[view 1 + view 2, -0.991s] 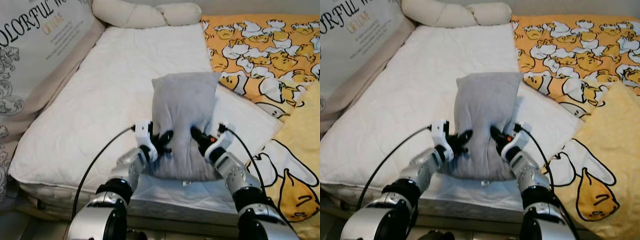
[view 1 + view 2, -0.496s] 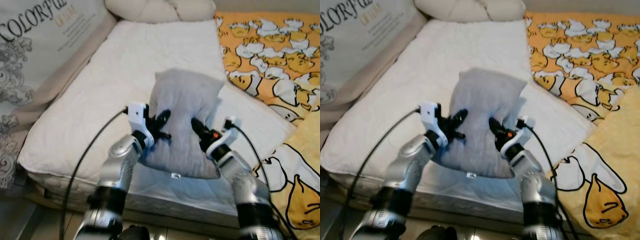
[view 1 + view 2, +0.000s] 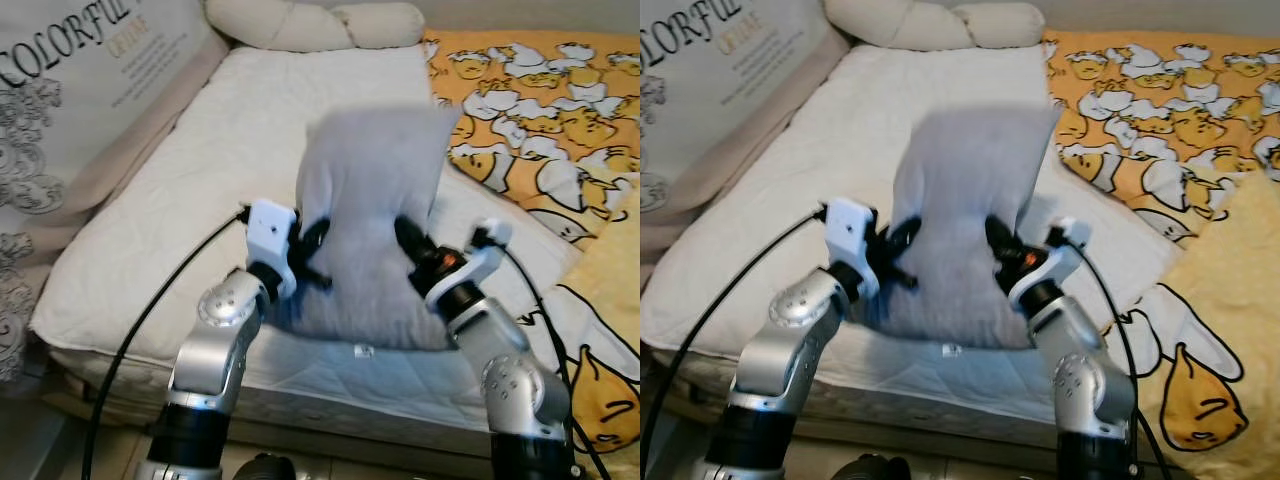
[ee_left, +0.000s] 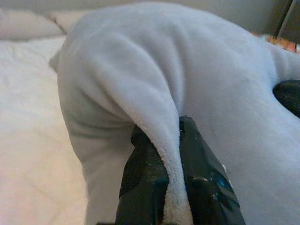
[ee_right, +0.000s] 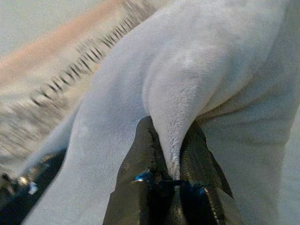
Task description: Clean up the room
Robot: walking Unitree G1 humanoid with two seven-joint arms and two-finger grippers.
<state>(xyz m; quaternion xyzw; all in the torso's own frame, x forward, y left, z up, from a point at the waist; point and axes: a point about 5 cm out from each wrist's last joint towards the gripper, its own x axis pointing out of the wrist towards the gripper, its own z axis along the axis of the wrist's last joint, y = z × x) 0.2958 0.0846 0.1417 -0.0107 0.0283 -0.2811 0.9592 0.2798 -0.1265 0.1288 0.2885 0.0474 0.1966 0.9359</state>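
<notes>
A grey plush pillow (image 3: 368,210) is held upright above the near edge of the white mattress (image 3: 200,190). My left gripper (image 3: 312,245) is shut on a fold at its left side, and the wrist view shows the grey pillow (image 4: 187,84) pinched between the two black fingers (image 4: 145,178). My right gripper (image 3: 412,243) is shut on the pillow's right side; in its wrist view a ridge of the grey fabric (image 5: 187,93) runs down between the fingers (image 5: 140,173). The pillow's upper part is blurred.
A cream bolster (image 3: 310,25) lies at the head of the mattress. A printed headboard panel (image 3: 70,90) runs along the left. An orange duck-print blanket (image 3: 540,110) covers the right side, with a yellow cushion (image 3: 620,280) at the right edge.
Both grippers have lifted the pillow and stood it more upright over the mattress edge. The camera has shifted a little.
</notes>
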